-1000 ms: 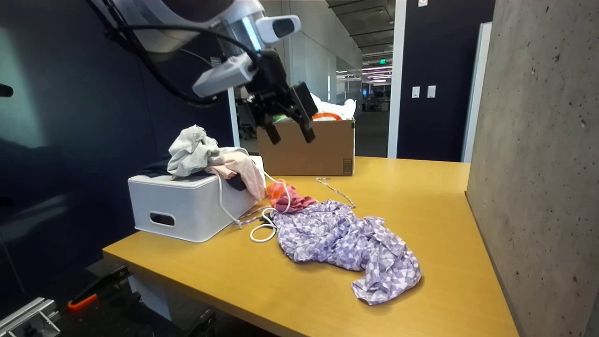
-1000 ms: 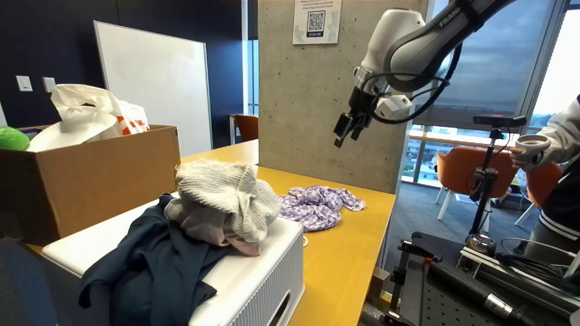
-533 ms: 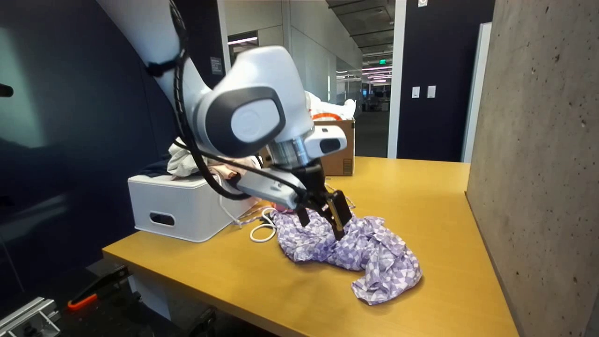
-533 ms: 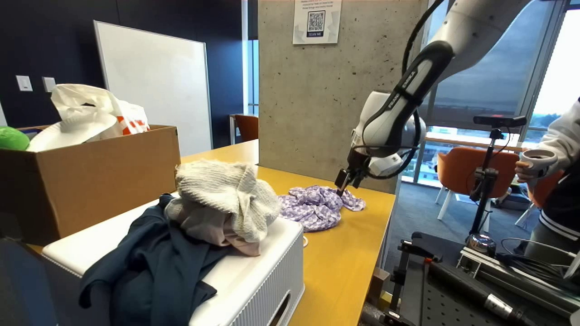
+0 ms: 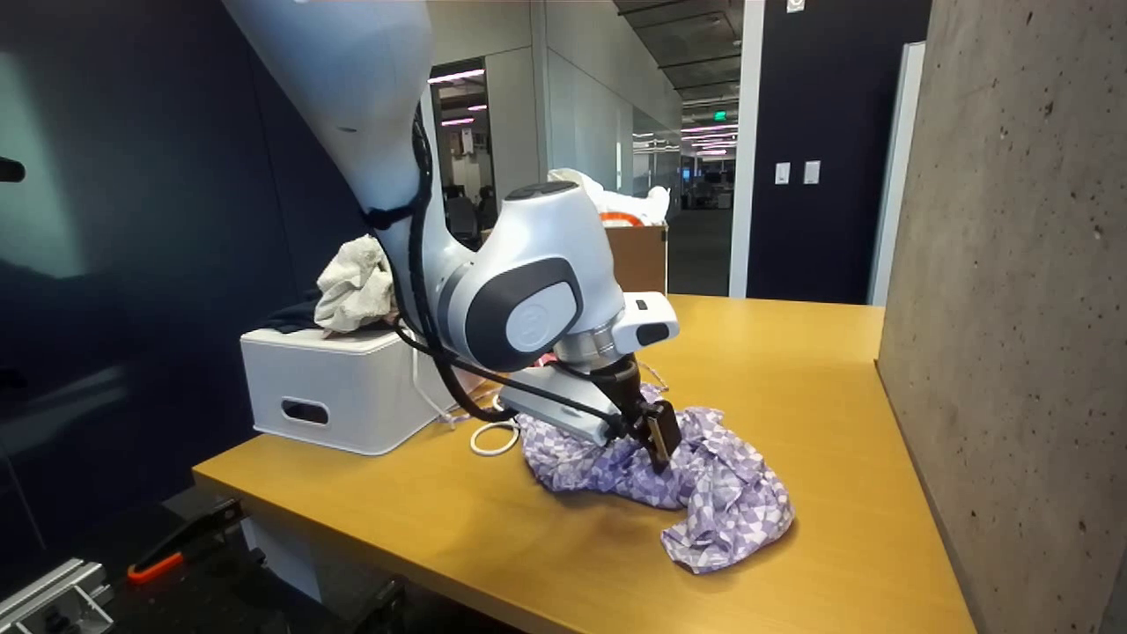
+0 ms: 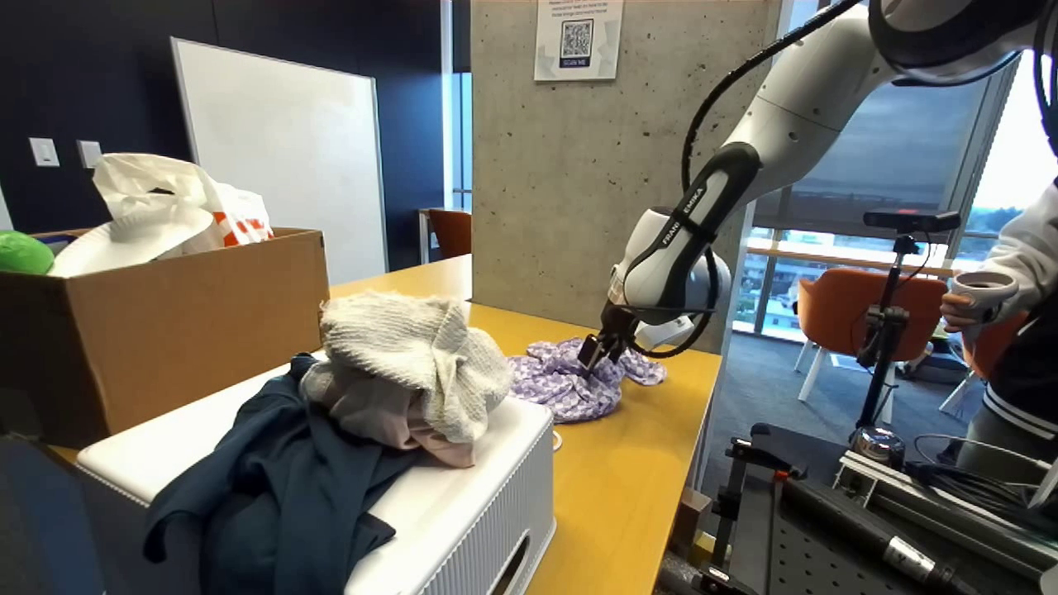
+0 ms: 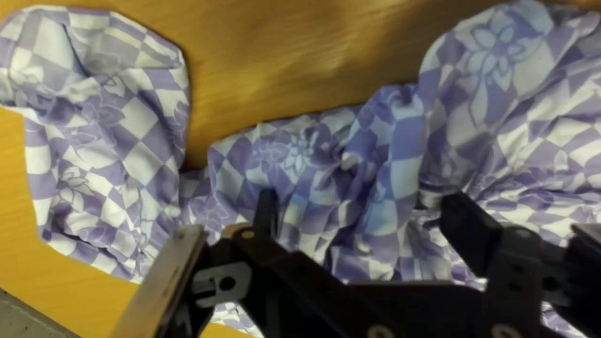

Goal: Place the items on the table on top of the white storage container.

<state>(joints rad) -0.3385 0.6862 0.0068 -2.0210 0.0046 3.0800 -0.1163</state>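
Note:
A crumpled purple-and-white checked cloth [image 5: 740,502] lies on the yellow table; it also shows in an exterior view [image 6: 566,397] and fills much of the wrist view [image 7: 117,164]. My gripper [image 7: 360,206] is open, its fingers apart over the cloth's middle with folds between them. It points down at the cloth in both exterior views [image 5: 638,453] [image 6: 601,357]; whether the fingertips touch it is unclear. The white storage container [image 5: 290,374] [image 6: 517,434] bears a grey knit cloth [image 6: 413,355], a pink cloth [image 6: 372,413] and a navy cloth [image 6: 289,496]. A red cloth [image 5: 544,359] is mostly hidden behind my arm.
A cardboard box [image 5: 641,260] [image 6: 207,322] with bags stands behind the container. A concrete pillar [image 5: 1004,264] [image 6: 628,190] borders the table. A white cord [image 5: 493,452] loops on the table beside the container. A person [image 6: 1025,330] stands near the robot's base.
My gripper has come down from well above the table to the purple cloth, and has shifted slightly over it in the last half second. The cloths have not visibly moved.

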